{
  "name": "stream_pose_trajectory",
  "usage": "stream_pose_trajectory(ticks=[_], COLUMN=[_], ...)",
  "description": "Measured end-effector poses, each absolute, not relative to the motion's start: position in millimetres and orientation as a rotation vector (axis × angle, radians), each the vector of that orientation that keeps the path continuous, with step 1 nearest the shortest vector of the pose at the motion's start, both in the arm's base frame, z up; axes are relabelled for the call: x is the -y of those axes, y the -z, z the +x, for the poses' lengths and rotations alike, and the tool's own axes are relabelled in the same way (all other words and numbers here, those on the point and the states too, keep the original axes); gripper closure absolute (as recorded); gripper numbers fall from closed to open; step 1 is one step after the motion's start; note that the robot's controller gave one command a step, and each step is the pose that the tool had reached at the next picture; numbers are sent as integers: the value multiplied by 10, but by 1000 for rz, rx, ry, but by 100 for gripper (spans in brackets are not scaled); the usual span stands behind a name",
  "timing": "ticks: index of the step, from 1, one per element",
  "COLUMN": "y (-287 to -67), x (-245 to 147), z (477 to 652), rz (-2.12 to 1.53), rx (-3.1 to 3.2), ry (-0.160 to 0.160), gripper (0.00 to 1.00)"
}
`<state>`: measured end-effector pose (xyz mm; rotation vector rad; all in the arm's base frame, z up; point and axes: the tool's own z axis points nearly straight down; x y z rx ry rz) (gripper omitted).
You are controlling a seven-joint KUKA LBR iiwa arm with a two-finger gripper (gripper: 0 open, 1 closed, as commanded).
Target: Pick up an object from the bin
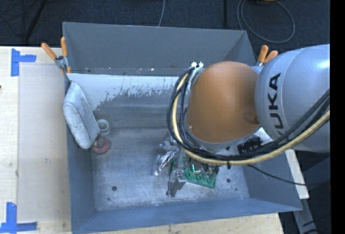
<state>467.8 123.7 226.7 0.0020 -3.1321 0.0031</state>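
— While the end effector (173,181) hangs low over the right half of the grey metal bin (151,49), just under the arm's rounded orange cover (226,101), what worries you most?

— That it closes on nothing. The bin floor right beneath it looks bare to me, scratched metal and no more. A green circuit board (198,176) sits against it, but I judge that to be part of the robot, not something to pick.

— So where are the things it could take?

— All on the left, well apart from it. A pale grey oblong pad (80,117) leans against the left wall. A small whitish ring (102,126) lies just beside the pad's lower end, and a flat reddish-brown round disc (101,146) lies just below the ring.

— Is the end effector wide or narrow?

— I cannot tell. The cover and the black and yellow cables (175,114) looped round it hide too much.

— What else could fail?

— If it drives down where it is, it may strike the floor. If it crosses to the left, the three things lie so close together that it could knock the ring or the disc aside while going for the pad. The pad is tilted against the wall, so it may slip or tip flat when touched. The disc lies flat, which I expect makes it hard to get under.
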Motion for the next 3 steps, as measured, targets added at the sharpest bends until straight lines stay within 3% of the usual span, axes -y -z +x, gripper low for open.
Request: stream_pose_trajectory(ticks=[1,2,3], y=[-1144,-770,-812], x=[-870,-708,-703], z=[5011,5293,5334], rz=[-416,-96,-105], rx=[3108,3144,3155], ry=[-4,5,7], gripper=[0,0,100])
